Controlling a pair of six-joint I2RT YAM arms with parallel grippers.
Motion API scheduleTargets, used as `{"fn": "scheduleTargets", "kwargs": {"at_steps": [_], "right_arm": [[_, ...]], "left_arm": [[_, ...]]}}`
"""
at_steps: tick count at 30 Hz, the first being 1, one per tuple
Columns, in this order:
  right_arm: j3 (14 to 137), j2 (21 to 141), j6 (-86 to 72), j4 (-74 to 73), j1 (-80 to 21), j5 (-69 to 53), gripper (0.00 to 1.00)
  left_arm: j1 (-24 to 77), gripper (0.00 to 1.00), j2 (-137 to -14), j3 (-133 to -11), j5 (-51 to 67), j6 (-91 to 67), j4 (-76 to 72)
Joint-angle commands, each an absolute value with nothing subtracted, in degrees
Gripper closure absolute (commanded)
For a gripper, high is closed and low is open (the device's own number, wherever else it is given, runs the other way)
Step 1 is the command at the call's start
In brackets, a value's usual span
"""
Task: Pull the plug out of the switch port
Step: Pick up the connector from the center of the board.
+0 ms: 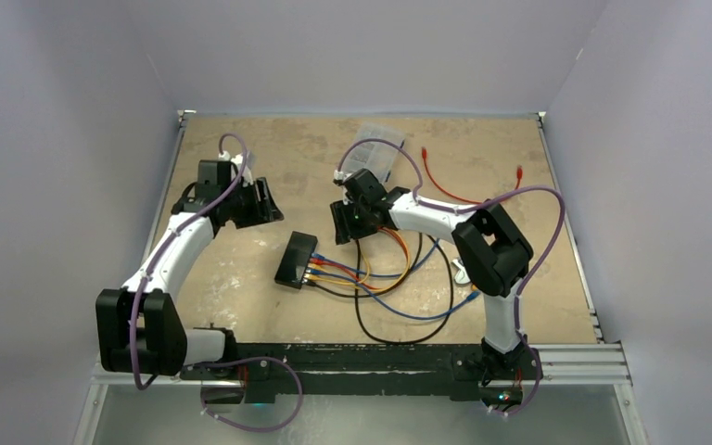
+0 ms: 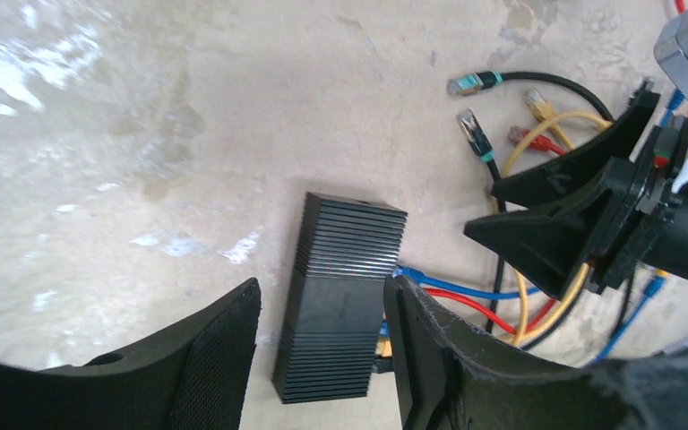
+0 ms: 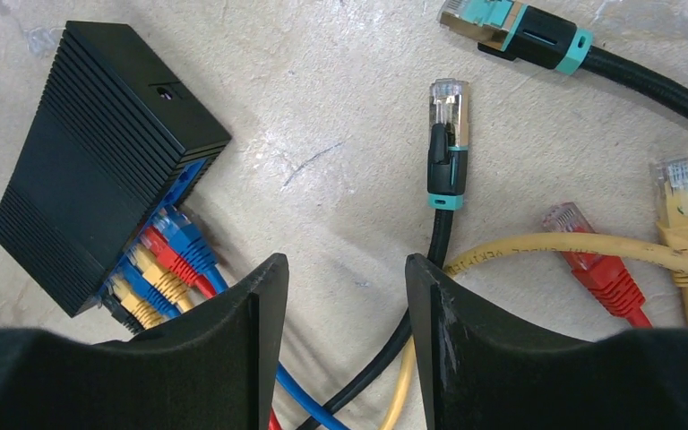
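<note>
Black switch [image 1: 296, 259] sits mid table [image 1: 241, 148]; left gripper [image 2: 322, 285], right gripper [image 3: 345, 260] spread, empty.

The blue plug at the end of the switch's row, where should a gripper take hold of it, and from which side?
Probably grip the blue plug by its boot, just outside the switch, coming down from above. It is the end plug, so one flank is free. The red plug crowds the other, so a finger must wedge between them.

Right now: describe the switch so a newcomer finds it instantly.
On the tan table, look near the middle. The switch lies flat there. It is the only ribbed black box, with red, blue and yellow plugs along one long side.
</note>
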State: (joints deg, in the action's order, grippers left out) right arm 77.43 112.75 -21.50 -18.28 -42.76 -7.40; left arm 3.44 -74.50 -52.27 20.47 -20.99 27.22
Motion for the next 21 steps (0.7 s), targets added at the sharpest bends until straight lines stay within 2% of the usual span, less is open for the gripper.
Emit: {"fn": "scheduleTargets", "kwargs": {"at_steps": [1, 4, 14, 21], "right_arm": [[78.8, 110.1, -20.6, -17.9, -43.4, -4.6, 0.45], [78.9, 109.9, -20.6, -17.6, -43.5, -4.3, 0.45], [78.7, 107.5, -21.5, -15.7, -43.6, -0.2, 0.43], [81.6, 112.7, -21.6, -17.7, -43.6, -0.2, 0.42]], "left_arm": [[3.1, 0.47, -75.1, -57.2, 13.5, -13.6, 32.4], [3.1, 0.46, -75.0, -57.1, 9.8, -12.4, 32.6], [3.1, 0.46, -77.1, -56.1, 12.8, -12.6, 31.1], [3.1, 0.46, -77.1, -56.1, 13.0, -12.5, 30.9]]}}
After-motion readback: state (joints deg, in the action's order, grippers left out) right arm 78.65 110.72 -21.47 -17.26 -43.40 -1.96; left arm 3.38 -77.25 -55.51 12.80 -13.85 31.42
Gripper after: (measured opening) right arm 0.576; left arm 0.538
